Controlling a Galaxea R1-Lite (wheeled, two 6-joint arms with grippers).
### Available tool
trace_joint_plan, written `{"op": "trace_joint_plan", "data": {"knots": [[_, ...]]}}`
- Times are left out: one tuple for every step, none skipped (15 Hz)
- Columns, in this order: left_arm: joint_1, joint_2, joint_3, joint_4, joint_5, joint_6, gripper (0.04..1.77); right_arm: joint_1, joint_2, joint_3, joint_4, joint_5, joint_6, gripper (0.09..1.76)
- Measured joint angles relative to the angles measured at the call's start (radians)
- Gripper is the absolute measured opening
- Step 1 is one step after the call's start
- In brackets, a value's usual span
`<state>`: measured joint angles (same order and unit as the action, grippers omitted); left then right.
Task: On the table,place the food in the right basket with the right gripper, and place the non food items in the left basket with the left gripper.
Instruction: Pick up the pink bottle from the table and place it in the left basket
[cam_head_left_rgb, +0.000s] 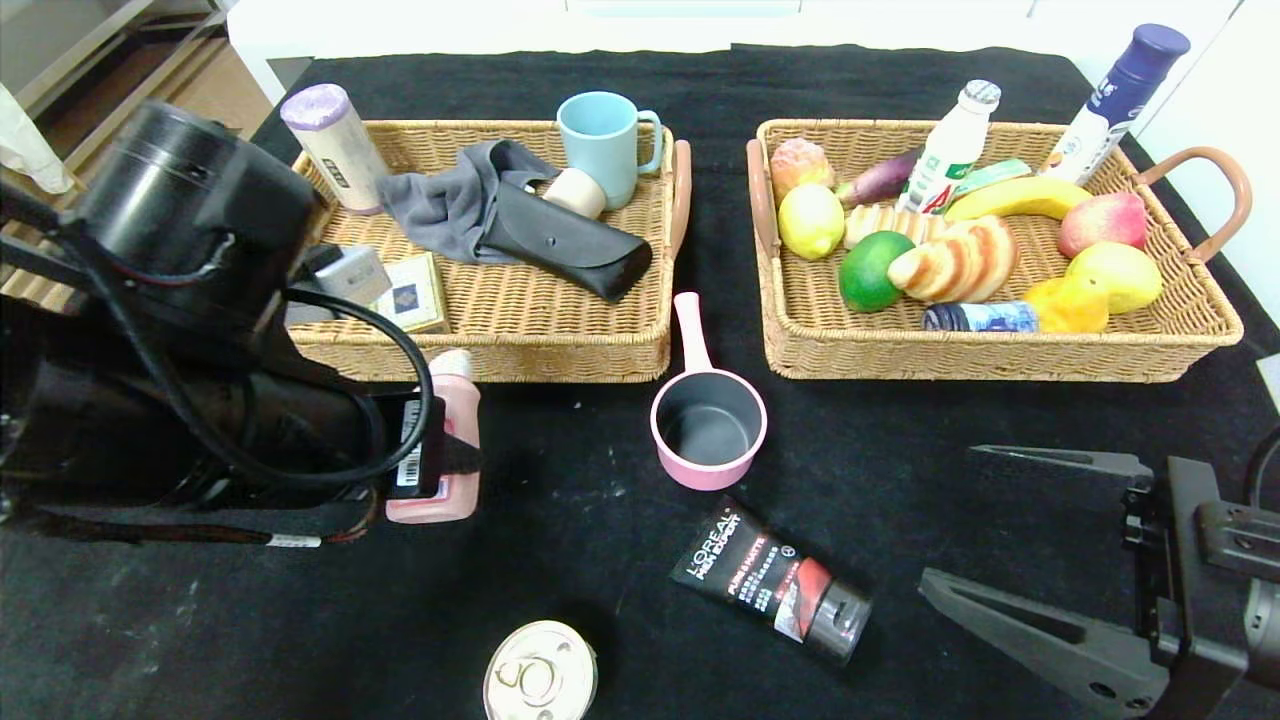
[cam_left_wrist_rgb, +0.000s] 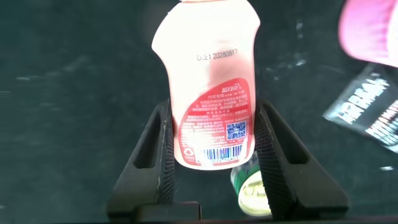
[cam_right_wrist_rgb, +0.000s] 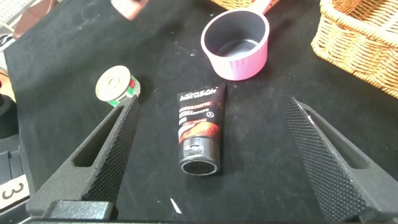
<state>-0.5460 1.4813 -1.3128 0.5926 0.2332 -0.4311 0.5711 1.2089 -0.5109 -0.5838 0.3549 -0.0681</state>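
From my head camera: my left gripper (cam_head_left_rgb: 440, 462) clenches a pink bottle (cam_head_left_rgb: 440, 440) above the black table (cam_head_left_rgb: 560, 560), just in front of the left basket (cam_head_left_rgb: 520, 330), which holds a blue mug (cam_head_left_rgb: 605, 145), a grey cloth (cam_head_left_rgb: 450, 205) and a black case (cam_head_left_rgb: 565, 245). The right basket (cam_head_left_rgb: 1000, 345) carries fruit, bread and bottles. A pink saucepan (cam_head_left_rgb: 708, 425) sits between the baskets' front edges; a black tube (cam_head_left_rgb: 775, 582) and a tin can (cam_head_left_rgb: 540, 675) lie nearer me. My right gripper (cam_head_left_rgb: 1000, 530) hangs released at my lower right.

From my left wrist: both fingers (cam_left_wrist_rgb: 165, 155) press the pink bottle's (cam_left_wrist_rgb: 211, 93) labelled sides; the tin can (cam_left_wrist_rgb: 250, 186) shows beneath.

From my right wrist: my fingers (cam_right_wrist_rgb: 115, 140) stand wide apart over the black tube (cam_right_wrist_rgb: 199, 127), with the tin can (cam_right_wrist_rgb: 116, 86) and pink saucepan (cam_right_wrist_rgb: 237, 40) beyond.
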Motion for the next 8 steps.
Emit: {"op": "trace_joint_plan", "data": {"knots": [[0.000,-0.024,-0.002,-0.004,-0.003,0.009,0.83,0.000,0.001,0.000,0.000,0.000,0.000,1.71],[0.002,-0.044,-0.009,-0.019,-0.003,0.041,0.83,0.001,0.003,0.000,0.000,-0.001,0.000,1.71],[0.011,-0.062,-0.019,-0.056,-0.005,0.067,0.83,0.001,0.005,0.000,-0.001,-0.001,-0.001,1.71],[0.025,-0.074,-0.030,-0.101,-0.004,0.085,0.83,0.001,0.006,0.000,-0.001,-0.001,0.000,1.71],[0.036,-0.080,-0.040,-0.134,0.000,0.101,0.83,0.001,0.007,0.000,-0.002,-0.002,0.000,1.71],[0.041,-0.082,-0.049,-0.149,0.003,0.120,0.83,0.001,0.008,-0.001,-0.003,-0.001,0.000,1.71],[0.045,-0.080,-0.060,-0.163,0.004,0.136,0.83,0.001,0.008,-0.002,-0.003,-0.001,0.001,1.71],[0.047,-0.076,-0.067,-0.184,0.004,0.143,0.83,0.001,0.008,-0.003,-0.003,-0.001,0.000,1.71]]}}
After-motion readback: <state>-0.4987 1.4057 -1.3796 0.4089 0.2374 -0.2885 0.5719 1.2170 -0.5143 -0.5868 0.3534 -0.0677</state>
